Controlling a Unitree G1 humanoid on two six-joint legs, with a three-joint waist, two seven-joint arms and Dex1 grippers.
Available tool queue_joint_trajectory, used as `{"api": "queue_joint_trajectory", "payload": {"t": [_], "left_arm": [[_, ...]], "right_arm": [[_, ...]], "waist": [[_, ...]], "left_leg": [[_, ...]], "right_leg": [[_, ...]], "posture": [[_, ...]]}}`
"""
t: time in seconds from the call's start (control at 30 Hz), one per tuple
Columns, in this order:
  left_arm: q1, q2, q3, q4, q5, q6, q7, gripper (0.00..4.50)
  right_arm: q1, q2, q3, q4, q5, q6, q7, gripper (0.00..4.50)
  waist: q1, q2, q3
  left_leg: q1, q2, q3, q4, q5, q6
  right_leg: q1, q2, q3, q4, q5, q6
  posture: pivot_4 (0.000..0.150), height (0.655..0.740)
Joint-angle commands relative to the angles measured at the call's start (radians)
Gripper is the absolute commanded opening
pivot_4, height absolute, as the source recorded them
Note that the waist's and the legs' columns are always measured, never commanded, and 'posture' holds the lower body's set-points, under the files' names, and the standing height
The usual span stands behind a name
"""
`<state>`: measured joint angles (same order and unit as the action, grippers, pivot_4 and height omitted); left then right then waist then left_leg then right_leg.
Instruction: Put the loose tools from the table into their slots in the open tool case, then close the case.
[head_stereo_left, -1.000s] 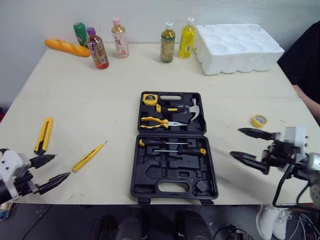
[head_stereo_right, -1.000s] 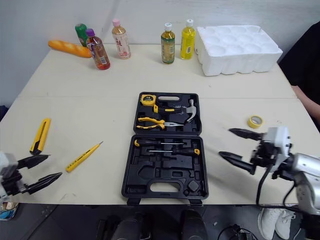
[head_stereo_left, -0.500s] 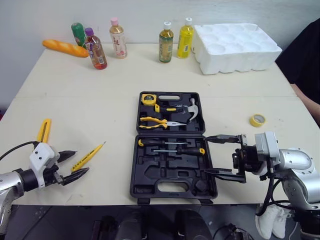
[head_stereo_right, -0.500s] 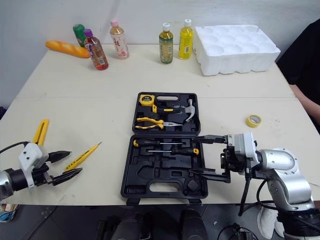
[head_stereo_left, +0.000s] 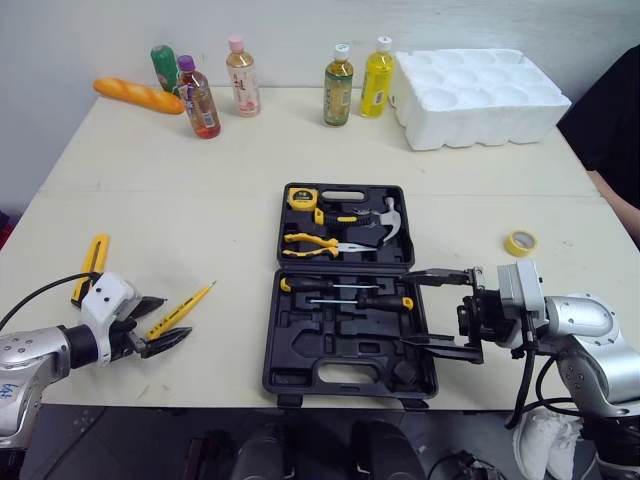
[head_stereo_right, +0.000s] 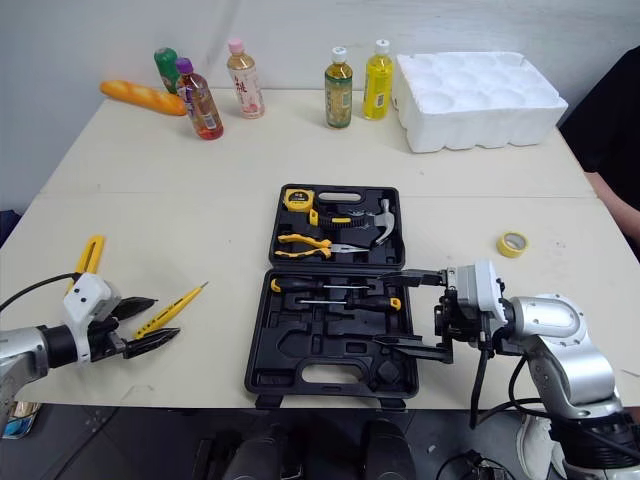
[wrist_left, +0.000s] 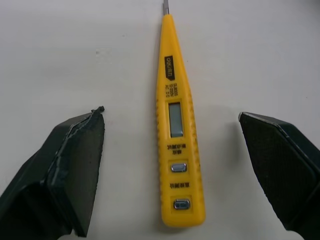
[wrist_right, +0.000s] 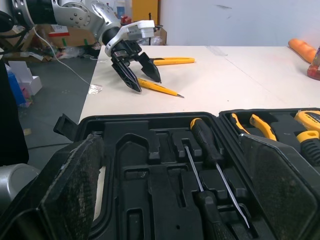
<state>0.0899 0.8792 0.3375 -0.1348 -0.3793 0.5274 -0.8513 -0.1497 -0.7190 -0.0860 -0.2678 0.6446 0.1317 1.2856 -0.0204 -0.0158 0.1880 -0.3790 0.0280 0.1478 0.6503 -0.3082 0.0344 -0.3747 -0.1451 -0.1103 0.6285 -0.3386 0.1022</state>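
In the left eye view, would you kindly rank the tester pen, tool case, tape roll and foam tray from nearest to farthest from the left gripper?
1. Yellow tester pen: between the open fingers of the left gripper.
2. Open tool case: mid-table, to its right.
3. Yellow tape roll: right side, beyond the case.
4. White foam tray: far right corner.

Yellow tester pen (head_stereo_left: 184, 309) lies loose left of open tool case (head_stereo_left: 335, 348).
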Motion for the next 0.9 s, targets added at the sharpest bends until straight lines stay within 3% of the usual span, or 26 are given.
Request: {"api": "queue_joint_trajectory", "payload": {"t": [0.03, 0.1, 0.27, 0.3, 0.57, 0.9], "left_arm": [[-0.003, 0.001, -0.045, -0.028, 0.016, 0.029, 0.007, 3.95], [-0.004, 0.002, -0.051, -0.03, 0.021, 0.035, 0.008, 3.18], [0.045, 0.02, -0.071, -0.024, 0.018, 0.033, -0.05, 0.74], [0.046, 0.017, -0.069, -0.02, 0.021, 0.03, -0.049, 0.5], [0.03, -0.025, -0.042, -0.014, 0.026, -0.029, -0.023, 0.5], [-0.074, 0.007, -0.009, -0.086, 0.001, -0.275, -0.145, 0.5]], "right_arm": [[-0.006, 0.002, -0.014, -0.034, 0.005, -0.002, -0.01, 4.5], [-0.004, 0.0, -0.016, -0.035, 0.005, -0.003, -0.012, 4.5], [-0.017, -0.013, -0.029, -0.017, -0.007, -0.01, -0.013, 4.5], [-0.023, -0.012, -0.029, -0.015, -0.009, -0.01, -0.014, 4.5], [-0.044, -0.002, -0.022, -0.003, -0.024, -0.013, -0.013, 4.5], [0.0, -0.03, -0.065, 0.003, -0.03, -0.031, 0.003, 4.5]], "waist": [[0.004, 0.0, 0.0], [0.006, 0.0, 0.0], [0.01, 0.0, 0.0], [0.009, 0.0, 0.0], [0.012, 0.0, 0.0], [0.019, 0.0, 0.0]], "left_leg": [[0.0, 0.0, 0.0, 0.0, 0.0, 0.0], [0.0, 0.0, 0.0, 0.0, 0.0, 0.0], [0.0, 0.0, 0.0, 0.0, 0.0, 0.0], [0.0, 0.0, 0.0, 0.0, -0.001, 0.0], [0.001, 0.0, 0.001, -0.001, -0.001, 0.0], [0.0, 0.0, 0.0, 0.0, 0.0, 0.0]], "right_leg": [[0.0, 0.0, 0.0, 0.0, 0.0, 0.0], [0.0, 0.0, 0.0, 0.0, 0.0, 0.0], [0.0, 0.0, 0.0, -0.001, 0.0, 0.0], [0.0, 0.0, 0.0, -0.001, 0.0, 0.0], [0.0, 0.0, 0.0, -0.001, 0.0, 0.0], [0.0, 0.0, -0.001, -0.001, 0.0, 0.0]], "posture": [[0.15, 0.74], [0.15, 0.74], [0.15, 0.74], [0.15, 0.74], [0.15, 0.74], [0.15, 0.74]]}}
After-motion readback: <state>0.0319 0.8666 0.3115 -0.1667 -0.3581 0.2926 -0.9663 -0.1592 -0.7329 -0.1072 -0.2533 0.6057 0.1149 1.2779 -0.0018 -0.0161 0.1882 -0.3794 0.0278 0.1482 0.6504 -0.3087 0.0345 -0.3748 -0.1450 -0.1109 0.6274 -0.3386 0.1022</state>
